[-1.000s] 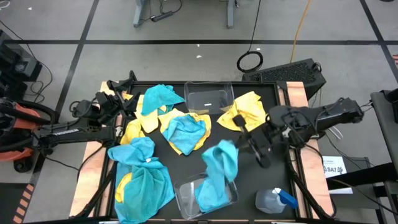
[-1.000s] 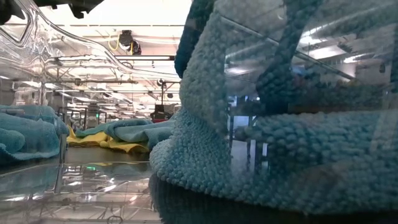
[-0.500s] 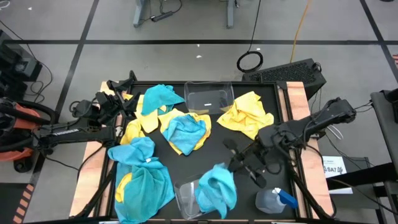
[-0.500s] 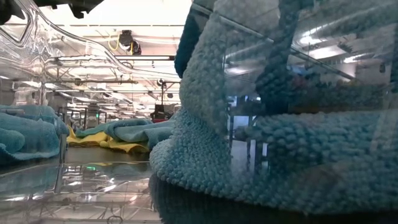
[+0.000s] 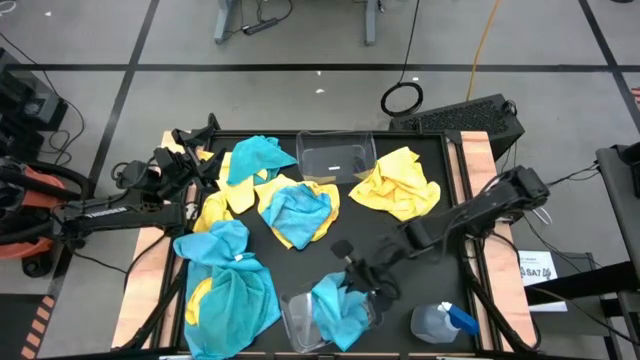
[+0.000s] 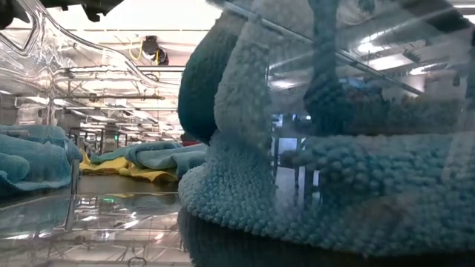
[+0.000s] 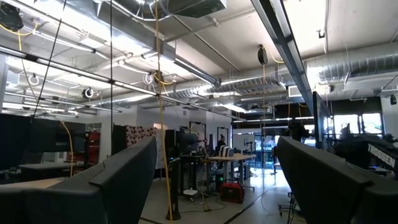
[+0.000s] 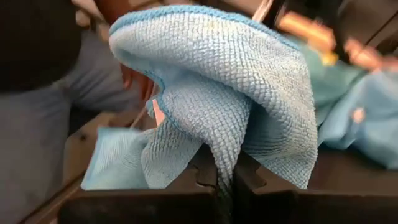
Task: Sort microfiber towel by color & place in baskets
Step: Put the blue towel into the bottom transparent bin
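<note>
We pick the near basket, the clear tub at the front edge of the tabletop, as our landmark. It is taking the blue cloths, so the right gripper hangs just beside its right rim with a turquoise towel slumped into the tub below it. The right wrist view shows why the cloth drapes as it does: the two dark fingers are pressed together on a fold of the turquoise towel, and the rest of it hangs loose over them. In the low view the same knobbly blue cloth fills the tub wall, so we judge it is mostly inside but not yet let go.

The right arm reaches in from the tabletop's right edge, stretched long and low on a diagonal toward the near basket, wrist tipped down over it.

Behind the near basket, at the far side of the tabletop, the second basket holds nothing we can see. A yellow towel lies to that tub's right. A mixed heap of yellow and turquoise cloths lies between the two tubs, and a larger turquoise pile sits left of the near basket. A spray bottle stands right of it.

The left gripper waits well off to the far left of the near basket, fingers spread wide and holding nothing.
</note>
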